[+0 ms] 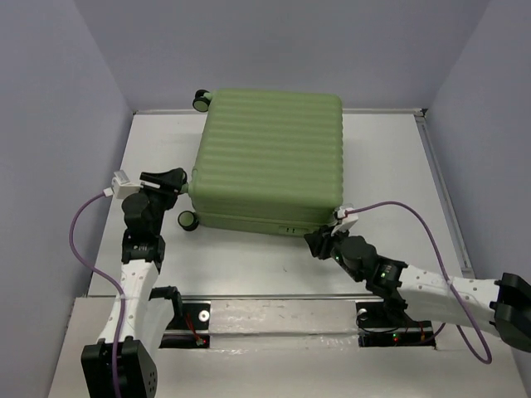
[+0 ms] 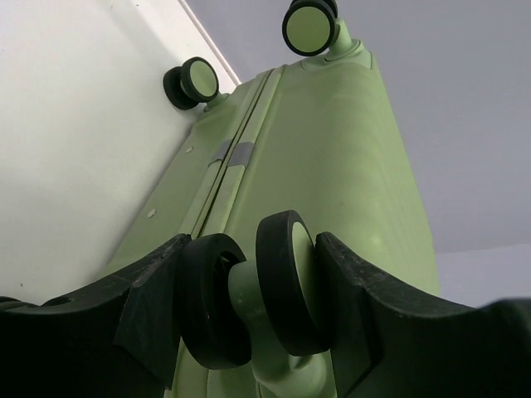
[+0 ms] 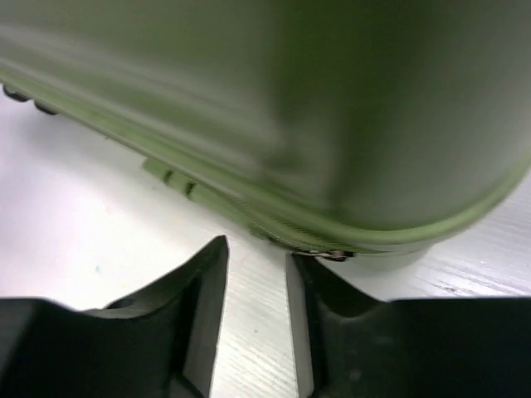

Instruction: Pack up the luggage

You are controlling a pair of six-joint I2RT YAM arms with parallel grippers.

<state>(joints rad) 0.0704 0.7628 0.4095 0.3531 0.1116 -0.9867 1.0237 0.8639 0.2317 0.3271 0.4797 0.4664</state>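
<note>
The luggage (image 1: 270,157), a light-green ribbed hard-shell suitcase, lies closed and flat on the table. My left gripper (image 1: 176,184) is at its near-left corner. In the left wrist view this gripper (image 2: 253,253) is shut on a black twin caster wheel (image 2: 282,282), one finger on each outer face. My right gripper (image 1: 319,240) is low at the near-right corner. In the right wrist view it (image 3: 257,253) is slightly open and empty, its tips just short of the zipper seam. A metal zipper pull (image 3: 333,254) sits by the right fingertip. The lining is hidden.
Other black wheels show at the far-left corner (image 1: 201,99) and near-left underside (image 1: 189,220). The white table (image 1: 398,166) is walled by grey panels at left, right and back. Purple cables (image 1: 83,224) trail from both wrists. A metal rail (image 1: 274,297) edges the near side.
</note>
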